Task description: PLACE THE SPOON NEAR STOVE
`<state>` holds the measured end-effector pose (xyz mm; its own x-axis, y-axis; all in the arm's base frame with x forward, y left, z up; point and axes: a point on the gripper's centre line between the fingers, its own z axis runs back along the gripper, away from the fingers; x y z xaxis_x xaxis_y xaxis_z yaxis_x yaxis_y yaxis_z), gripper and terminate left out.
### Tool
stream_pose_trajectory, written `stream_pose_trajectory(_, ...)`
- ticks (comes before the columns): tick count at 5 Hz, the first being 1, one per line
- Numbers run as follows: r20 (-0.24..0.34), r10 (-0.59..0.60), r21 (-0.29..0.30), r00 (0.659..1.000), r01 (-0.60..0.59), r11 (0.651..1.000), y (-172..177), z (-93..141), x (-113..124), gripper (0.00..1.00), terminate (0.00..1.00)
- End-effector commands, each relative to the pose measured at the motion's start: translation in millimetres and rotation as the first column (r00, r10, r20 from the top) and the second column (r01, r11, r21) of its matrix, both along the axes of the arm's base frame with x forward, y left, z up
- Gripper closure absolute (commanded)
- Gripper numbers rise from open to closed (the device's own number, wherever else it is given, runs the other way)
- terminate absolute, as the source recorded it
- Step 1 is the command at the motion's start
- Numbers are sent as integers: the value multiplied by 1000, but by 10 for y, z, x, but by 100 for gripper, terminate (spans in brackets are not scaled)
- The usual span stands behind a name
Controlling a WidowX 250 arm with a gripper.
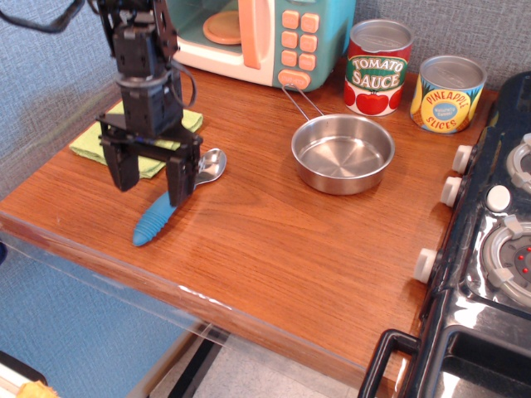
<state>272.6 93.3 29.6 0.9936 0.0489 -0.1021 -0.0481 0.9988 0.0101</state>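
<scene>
We get even, bright indoor light, prob. from above; shadows soft and short. The black two-finger gripper (151, 180) throws a faint shadow on the glossy brown wooden tabletop (290, 249), which shows a pale sheen at lower centre. Glare on the round steel pan (343, 153) rim and on the glossy black toy stove (489, 274) at lower right. Focus sharp across most of the frame; no obvious edge distortion; slight softness at bottom left.

Play-kitchen test bench: toy microwave (257, 37), toy stove (489, 249), wooden tabletop (274, 240), grey partition wall (50, 75).
</scene>
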Motion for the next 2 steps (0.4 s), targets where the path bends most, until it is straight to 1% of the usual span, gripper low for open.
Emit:
stream_pose_trajectory(1,79,23,78,997,-29,997,1,-77,107,0,0)
stream_pose_trajectory(2,110,23,94,994,-33,995,-20,-88,129,0,0)
